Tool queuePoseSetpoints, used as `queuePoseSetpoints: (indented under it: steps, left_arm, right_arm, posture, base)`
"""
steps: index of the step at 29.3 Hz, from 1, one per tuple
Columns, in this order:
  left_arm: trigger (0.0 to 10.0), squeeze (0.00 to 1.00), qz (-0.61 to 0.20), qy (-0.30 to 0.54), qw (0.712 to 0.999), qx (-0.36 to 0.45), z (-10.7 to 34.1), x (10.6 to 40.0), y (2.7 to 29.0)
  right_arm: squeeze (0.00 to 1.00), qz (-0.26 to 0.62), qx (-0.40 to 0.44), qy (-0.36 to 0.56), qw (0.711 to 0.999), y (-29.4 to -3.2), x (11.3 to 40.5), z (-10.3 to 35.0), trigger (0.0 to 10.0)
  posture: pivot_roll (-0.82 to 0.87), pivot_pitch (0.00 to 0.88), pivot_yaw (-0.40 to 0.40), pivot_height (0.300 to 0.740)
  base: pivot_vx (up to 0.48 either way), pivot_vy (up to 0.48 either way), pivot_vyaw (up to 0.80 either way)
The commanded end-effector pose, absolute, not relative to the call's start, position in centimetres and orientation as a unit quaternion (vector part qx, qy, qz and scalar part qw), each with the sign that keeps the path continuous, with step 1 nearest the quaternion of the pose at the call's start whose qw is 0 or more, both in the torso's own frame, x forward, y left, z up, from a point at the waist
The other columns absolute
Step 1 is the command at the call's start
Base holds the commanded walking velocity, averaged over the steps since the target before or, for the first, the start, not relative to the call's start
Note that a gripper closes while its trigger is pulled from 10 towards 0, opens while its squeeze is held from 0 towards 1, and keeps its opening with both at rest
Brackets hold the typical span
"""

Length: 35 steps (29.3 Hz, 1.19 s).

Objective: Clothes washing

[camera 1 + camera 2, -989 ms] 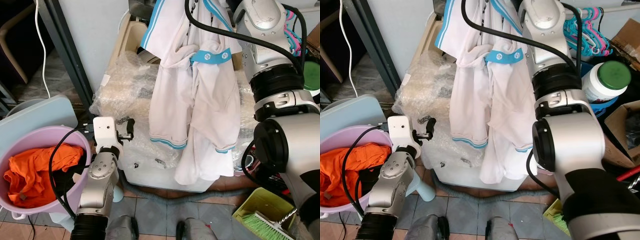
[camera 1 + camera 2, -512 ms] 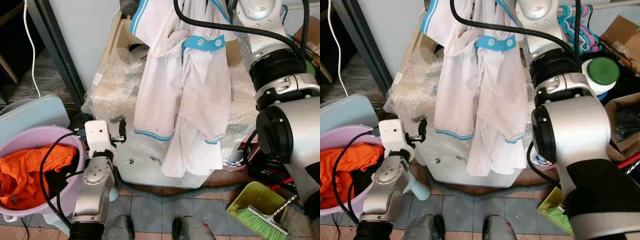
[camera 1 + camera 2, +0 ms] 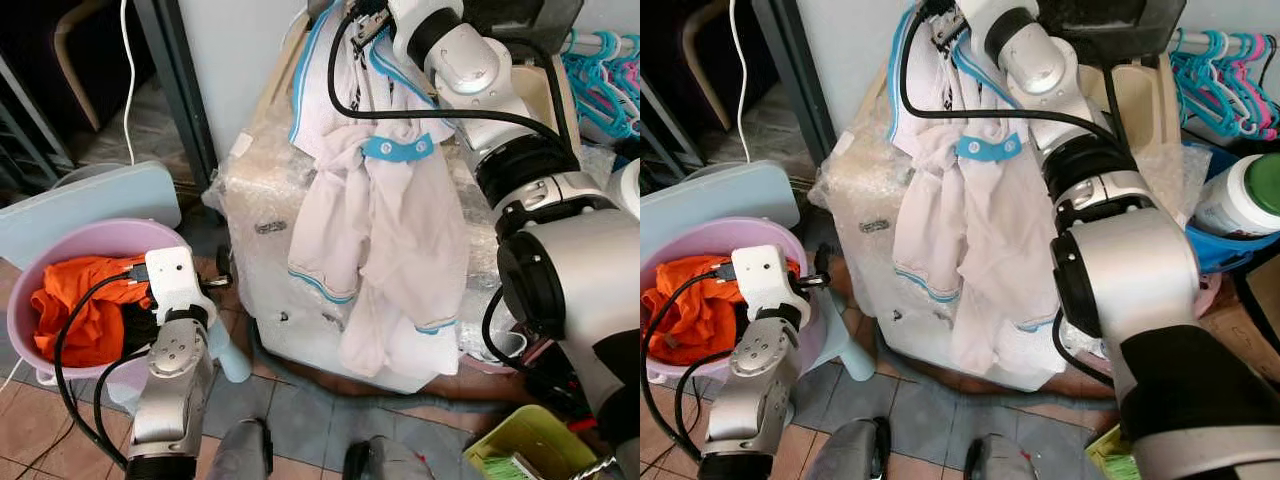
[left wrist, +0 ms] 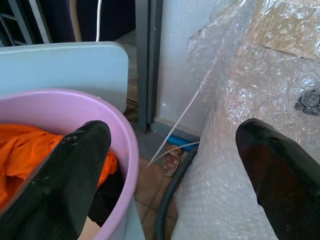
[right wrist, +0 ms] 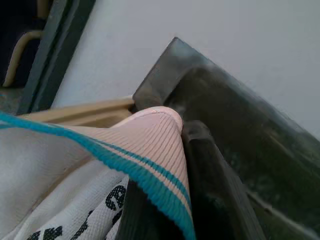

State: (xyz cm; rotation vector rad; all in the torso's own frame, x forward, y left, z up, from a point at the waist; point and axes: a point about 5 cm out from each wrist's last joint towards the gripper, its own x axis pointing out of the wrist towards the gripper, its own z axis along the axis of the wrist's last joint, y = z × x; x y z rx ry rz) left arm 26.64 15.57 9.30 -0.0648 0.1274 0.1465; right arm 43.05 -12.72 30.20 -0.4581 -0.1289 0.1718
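Holding the white shirt [image 3: 375,230] up by its blue-trimmed collar edge, the right gripper [image 3: 352,18] pinches fabric between its 2 fingers [image 5: 210,195] high above the bubble-wrapped washing machine [image 3: 262,250], while most of the garment hangs down the machine's front, well outside the top opening. Risks slipping from here: only a thin fold of striped trim sits in the pinch, so a quick swing could pull it free and drop the shirt to the tiled floor [image 3: 290,420]. Could also snag: the long hanging hem lies against the loose plastic wrap and may drag or catch on it as the arm moves, and the black cable [image 3: 400,110] looping across the cloth could tangle with it. Idles low on the other side, the left gripper [image 4: 170,165], fingers spread wide with nothing between them, between the purple basin [image 3: 60,260] of orange clothes [image 3: 75,310] and the machine's wrapped side. Compared with 1 second ago, sits further from the robot and lower over the machine, the right gripper with the collar; appears more from above and further back, the whole scene, so the camera has shifted too.
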Motion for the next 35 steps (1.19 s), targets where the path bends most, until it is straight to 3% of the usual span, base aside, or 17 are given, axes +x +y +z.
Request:
queuePoseSetpoints:
  steps: [1,7,14,18,19,21,22,24,28,32,35]
  left_arm:
    - [10.0,0.00,0.078,0.066,0.994,-0.028,9.4,26.6,15.6]
    - [10.0,0.00,0.075,0.070,0.994,-0.030,9.4,26.6,15.4]
    - [10.0,0.00,0.066,0.074,0.995,-0.027,9.4,26.9,15.2]
    - [10.0,0.00,0.061,0.073,0.995,-0.024,9.5,27.1,15.1]
    - [10.0,0.00,0.061,0.072,0.995,-0.024,9.6,27.1,15.1]
    - [10.0,0.00,0.063,0.071,0.995,-0.023,9.6,27.0,15.1]
    - [10.0,0.00,0.069,0.070,0.995,-0.023,9.7,26.7,15.3]
    - [10.0,0.00,0.074,0.074,0.994,-0.021,9.6,26.3,15.4]
    - [10.0,0.00,0.082,0.078,0.993,-0.021,9.4,25.6,15.7]
    - [10.0,0.00,0.088,0.076,0.993,-0.022,9.4,25.6,15.6]
    - [10.0,0.00,0.087,0.075,0.993,-0.024,9.7,25.6,15.3]
  right_arm:
    - [0.00,0.041,-0.168,-0.013,0.985,-14.6,43.2,29.2,10.0]
    - [0.00,-0.028,-0.149,0.058,0.987,-18.2,42.7,25.2,10.0]
    - [0.00,0.021,-0.155,0.075,0.985,-18.5,42.6,24.9,10.0]
    - [0.00,0.024,-0.230,0.040,0.972,-18.8,42.8,27.5,10.0]
    - [0.00,-0.007,-0.264,-0.007,0.964,-19.5,42.8,30.6,10.0]
    - [0.00,-0.019,-0.267,-0.040,0.963,-19.7,42.7,32.8,10.0]
    - [0.00,-0.034,-0.273,-0.101,0.956,-19.7,42.2,36.7,10.0]
    - [0.00,-0.047,-0.282,-0.159,0.945,-19.4,41.5,40.0,10.0]
    - [0.00,-0.074,-0.313,-0.232,0.918,-18.7,40.6,43.2,10.0]
    - [0.00,-0.058,-0.326,-0.216,0.919,-18.1,41.1,41.6,10.0]
    - [0.00,-0.018,-0.383,-0.164,0.909,-17.5,42.2,36.5,10.0]
  posture:
    - [0.04,0.088,-0.042,0.740]
    - [0.03,0.092,-0.036,0.740]
    - [0.01,0.096,-0.020,0.740]
    - [0.02,0.099,-0.020,0.740]
    - [0.03,0.102,-0.025,0.740]
    - [0.03,0.108,-0.030,0.740]
    - [0.04,0.118,-0.037,0.740]
    - [0.04,0.126,-0.042,0.740]
    - [0.05,0.149,-0.056,0.740]
    - [0.05,0.151,-0.061,0.740]
    - [0.06,0.160,-0.058,0.740]
  base:
    - [0.000,0.000,0.00]
    - [0.000,0.000,0.00]
    - [0.000,0.000,0.00]
    - [0.000,0.000,0.00]
    - [0.000,0.000,0.00]
    - [0.000,0.000,0.00]
    - [0.000,0.000,0.00]
    - [0.000,0.000,0.00]
    - [0.000,0.000,0.00]
    - [0.000,0.000,0.00]
    - [0.000,0.000,0.00]
